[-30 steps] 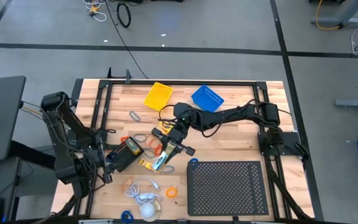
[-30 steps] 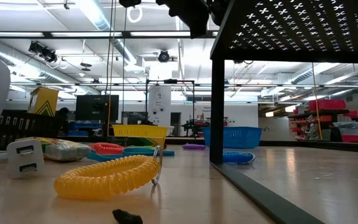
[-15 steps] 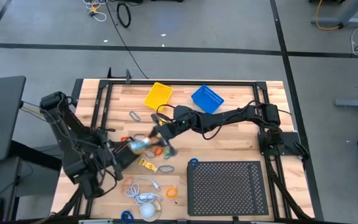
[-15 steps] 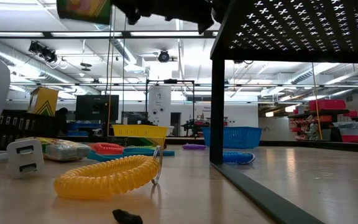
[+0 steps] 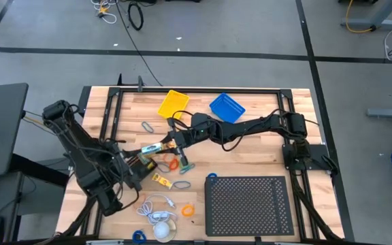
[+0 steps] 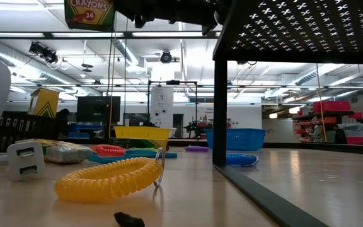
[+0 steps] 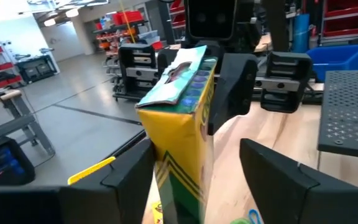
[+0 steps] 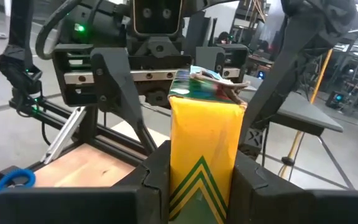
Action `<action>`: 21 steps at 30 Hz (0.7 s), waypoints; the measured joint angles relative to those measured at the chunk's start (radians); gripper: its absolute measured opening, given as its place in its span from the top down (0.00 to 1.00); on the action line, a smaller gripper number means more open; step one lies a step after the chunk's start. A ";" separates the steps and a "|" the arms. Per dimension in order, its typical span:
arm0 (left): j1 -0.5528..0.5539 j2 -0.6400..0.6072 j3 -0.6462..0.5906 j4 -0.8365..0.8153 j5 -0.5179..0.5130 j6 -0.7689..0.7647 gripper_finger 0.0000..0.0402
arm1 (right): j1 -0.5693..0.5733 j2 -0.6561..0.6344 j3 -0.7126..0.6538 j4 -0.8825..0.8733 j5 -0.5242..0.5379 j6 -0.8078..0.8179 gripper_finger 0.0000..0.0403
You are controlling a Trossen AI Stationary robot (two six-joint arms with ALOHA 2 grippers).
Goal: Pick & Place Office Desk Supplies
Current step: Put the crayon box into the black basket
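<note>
- Your bench is a pale wooden table point(image 5: 250, 136) inside a black frame, on a grey workshop floor. Racks and strip lights fill the room behind.
- From the table's centre, a yellow basket point(image 5: 173, 103) and a blue basket point(image 5: 226, 107) sit at about 12 o'clock, and the black perforated tray point(image 5: 250, 204) at about 5 o'clock.
- The crayon box point(image 5: 156, 145) hangs in the air at about 9 o'clock, well clear of the wood and lying nearly level between the two arms.
- The right gripper point(image 8: 202, 155) is clamped on the box, one finger flat on each broad yellow face.
- The left gripper point(image 7: 194, 149) straddles the other end of the box. Its fingers stand spread and are not pinching. One finger is close against the card and the other shows a clear gap.
- The box is thin printed card, slick and glossy, with a green chevron on yellow. It is a flat rectangular carton, and the top flap is torn and lifted.
- Risk, as I judge it: if your right fingers let go before the left ones bite, the box drops onto the clutter below.
- The left fingers sit off-centre, so closing them may shove or twist the box while the right gripper holds it. That could crush the card or skew the grip.
- The loose flap could catch on a finger, and the slick faces may slip.
- Below lie a coiled yellow cord point(image 6: 109, 178) with ribbed, springy plastic, an orange loop point(image 5: 188, 210) and a white cable point(image 5: 156, 207). A falling box could scatter them.
</note>
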 joint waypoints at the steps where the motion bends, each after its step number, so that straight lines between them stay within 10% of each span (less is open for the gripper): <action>1: 0.007 0.000 0.000 -0.001 0.000 -0.004 0.44 | 0.000 0.000 -0.001 0.000 -0.002 0.000 0.76; 21: 0.046 -0.007 0.000 -0.017 0.022 -0.010 0.70 | -0.003 -0.001 0.002 -0.034 -0.049 -0.026 0.76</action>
